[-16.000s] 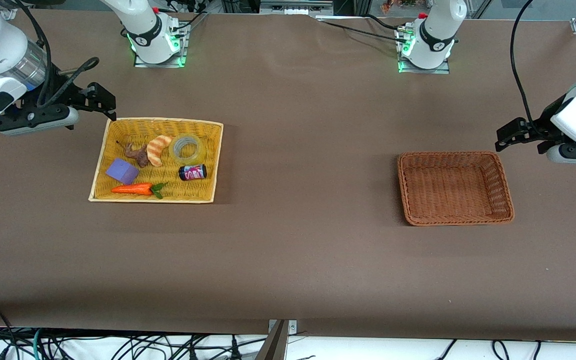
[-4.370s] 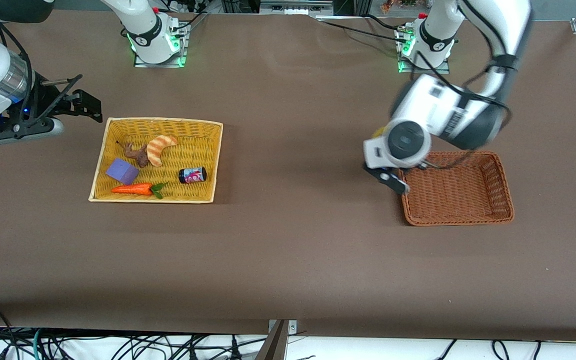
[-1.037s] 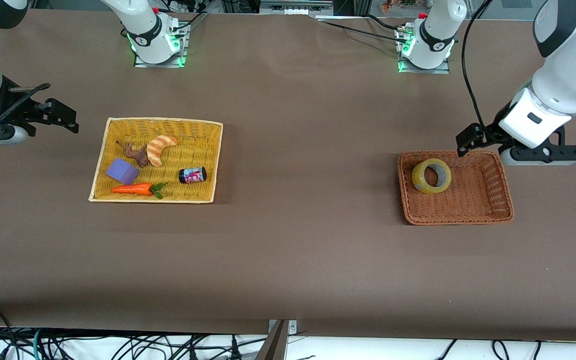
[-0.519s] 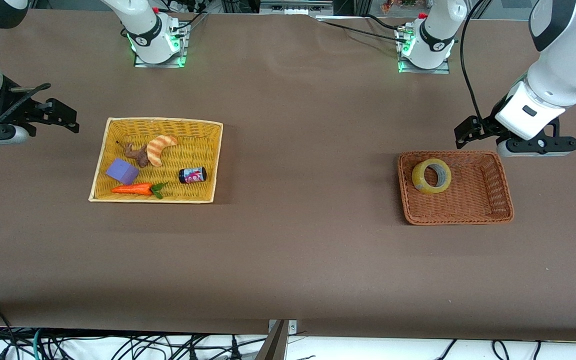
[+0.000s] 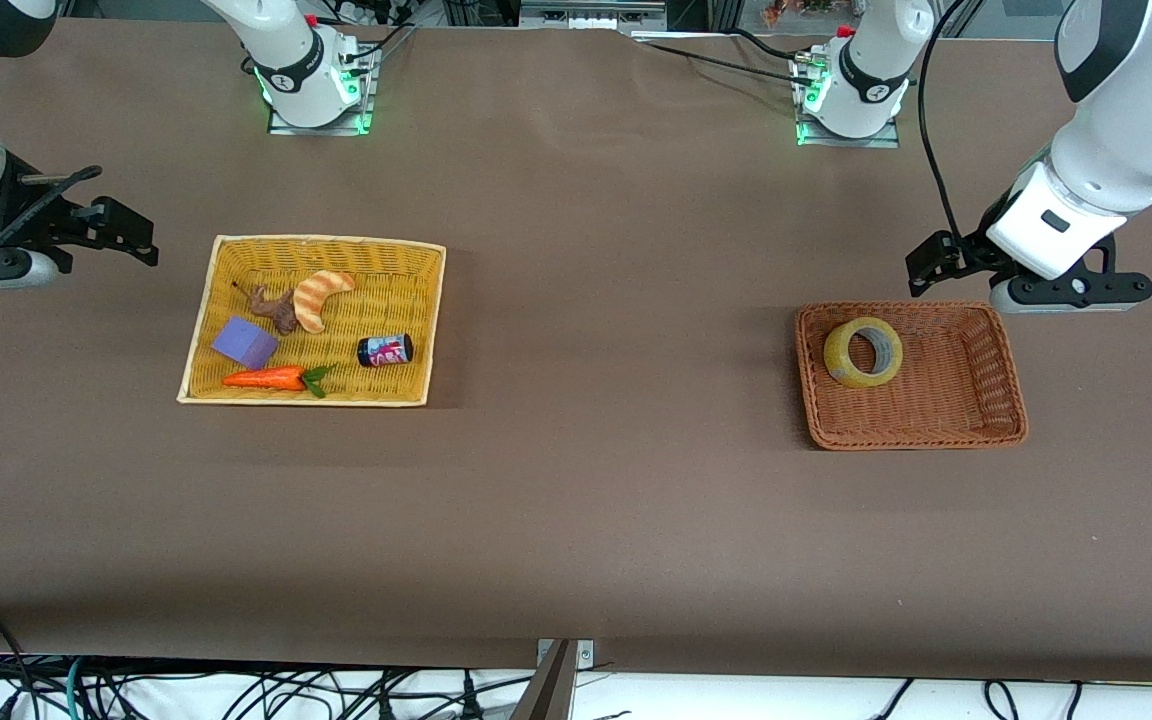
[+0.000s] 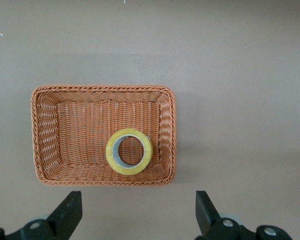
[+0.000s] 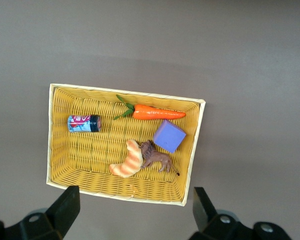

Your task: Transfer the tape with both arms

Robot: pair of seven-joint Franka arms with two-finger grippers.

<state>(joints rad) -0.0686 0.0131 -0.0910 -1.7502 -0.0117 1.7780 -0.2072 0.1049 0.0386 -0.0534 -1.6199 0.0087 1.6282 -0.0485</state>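
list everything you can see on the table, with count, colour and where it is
tape: 1, pale yellow with grey core, in the brown basket, at its end toward the right arm
brown basket: 1, reddish brown wicker, toward the left arm's end of the table
yellow basket: 1, yellow wicker, toward the right arm's end
croissant toy: 1, striped orange, in the yellow basket
animal figure: 1, brown, beside the croissant toy
purple block: 1, in the yellow basket
carrot toy: 1, orange with green leaves, nearer the front camera than the block
small can: 1, dark, lying on its side
left claw: open, empty, above the table by the brown basket
right claw: open, empty, beside the yellow basket
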